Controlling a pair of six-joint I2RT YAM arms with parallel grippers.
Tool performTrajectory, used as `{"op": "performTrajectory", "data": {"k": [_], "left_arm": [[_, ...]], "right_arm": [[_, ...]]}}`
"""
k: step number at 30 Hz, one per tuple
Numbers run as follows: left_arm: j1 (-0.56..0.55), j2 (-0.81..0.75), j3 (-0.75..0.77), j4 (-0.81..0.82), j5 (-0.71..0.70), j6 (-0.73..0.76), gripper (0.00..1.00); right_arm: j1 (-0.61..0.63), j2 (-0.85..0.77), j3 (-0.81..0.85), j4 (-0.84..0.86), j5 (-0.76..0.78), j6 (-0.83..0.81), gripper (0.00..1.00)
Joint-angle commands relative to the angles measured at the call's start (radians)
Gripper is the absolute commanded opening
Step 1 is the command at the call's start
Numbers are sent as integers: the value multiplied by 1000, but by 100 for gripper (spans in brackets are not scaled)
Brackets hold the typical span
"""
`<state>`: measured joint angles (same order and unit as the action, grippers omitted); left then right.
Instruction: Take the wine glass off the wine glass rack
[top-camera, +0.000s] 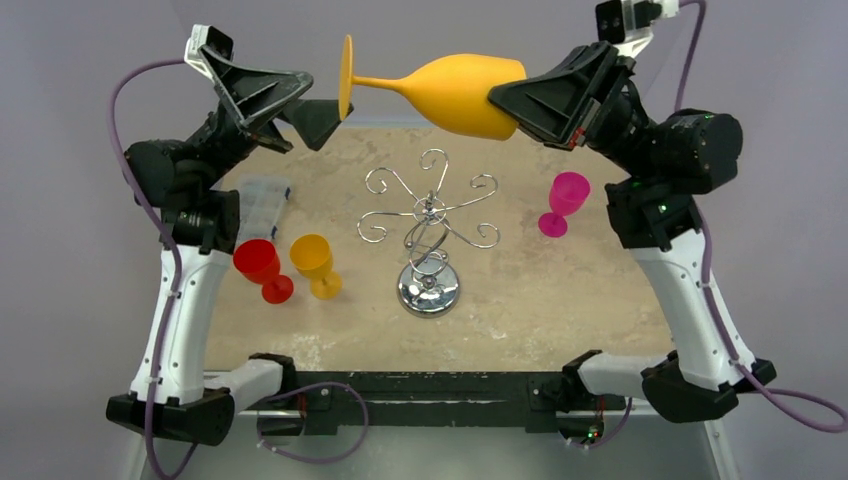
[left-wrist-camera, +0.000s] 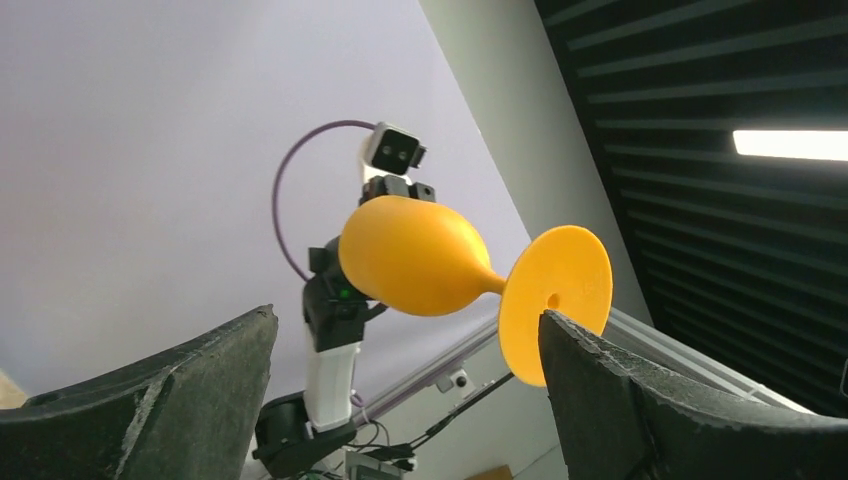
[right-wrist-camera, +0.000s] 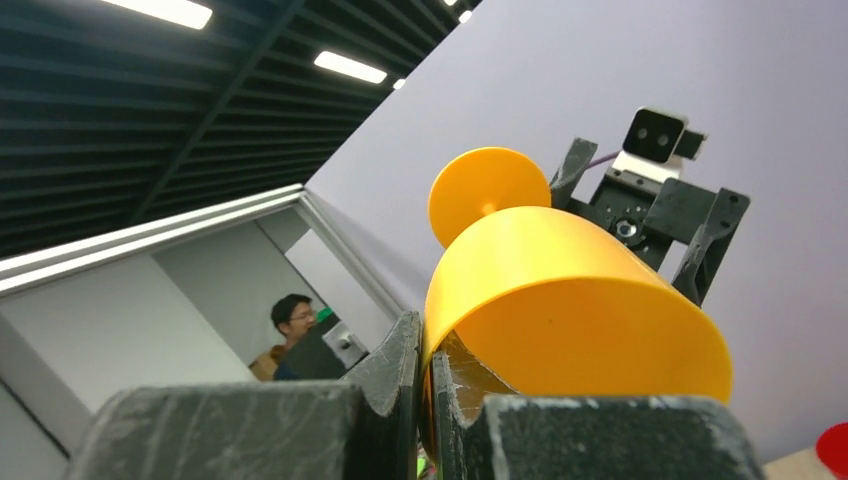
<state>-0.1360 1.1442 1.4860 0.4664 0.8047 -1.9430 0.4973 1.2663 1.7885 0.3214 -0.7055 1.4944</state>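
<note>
A large orange wine glass (top-camera: 460, 95) lies on its side in the air, high above the table, foot to the left. My right gripper (top-camera: 505, 105) is shut on its rim; the right wrist view shows the two fingers (right-wrist-camera: 425, 335) pinching the bowl wall (right-wrist-camera: 560, 300). My left gripper (top-camera: 315, 100) is open by the glass's foot (top-camera: 346, 78). In the left wrist view (left-wrist-camera: 408, 330) one finger (left-wrist-camera: 620, 400) stands in front of the foot's edge (left-wrist-camera: 560, 290). The chrome wine glass rack (top-camera: 430, 230) stands mid-table with nothing hanging on it.
A red glass (top-camera: 262, 268) and a small orange glass (top-camera: 314, 263) stand at the table's left. A magenta glass (top-camera: 563, 203) stands at the right. A clear plastic box (top-camera: 262, 200) lies at the left, near the left arm.
</note>
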Motion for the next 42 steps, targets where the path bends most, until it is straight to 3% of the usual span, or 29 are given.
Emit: {"op": "performTrajectory", "data": {"k": [1, 6, 10, 14, 21, 27, 33, 42], "left_arm": [[50, -63, -14, -103, 57, 86, 100], [68, -103, -6, -265, 69, 221, 100], [71, -122, 3, -357, 66, 299, 100], [77, -126, 40, -460, 68, 387, 99], [77, -125, 169, -791, 27, 620, 99], [77, -116, 208, -882, 14, 699, 98], [78, -101, 271, -1009, -11, 804, 97], [77, -89, 293, -1057, -27, 860, 96]], "right_arm": [[2, -53, 78, -228, 79, -221, 0], [2, -93, 186, -600, 248, -473, 0], [2, -124, 250, -806, 434, -619, 0], [1, -145, 310, -972, 632, -717, 0], [1, -152, 387, -1192, 907, -823, 0], [3, -85, 487, -1356, 984, -854, 0], [2, 64, 698, -1649, 1037, -853, 0], [2, 171, 734, -1851, 998, -836, 0]]}}
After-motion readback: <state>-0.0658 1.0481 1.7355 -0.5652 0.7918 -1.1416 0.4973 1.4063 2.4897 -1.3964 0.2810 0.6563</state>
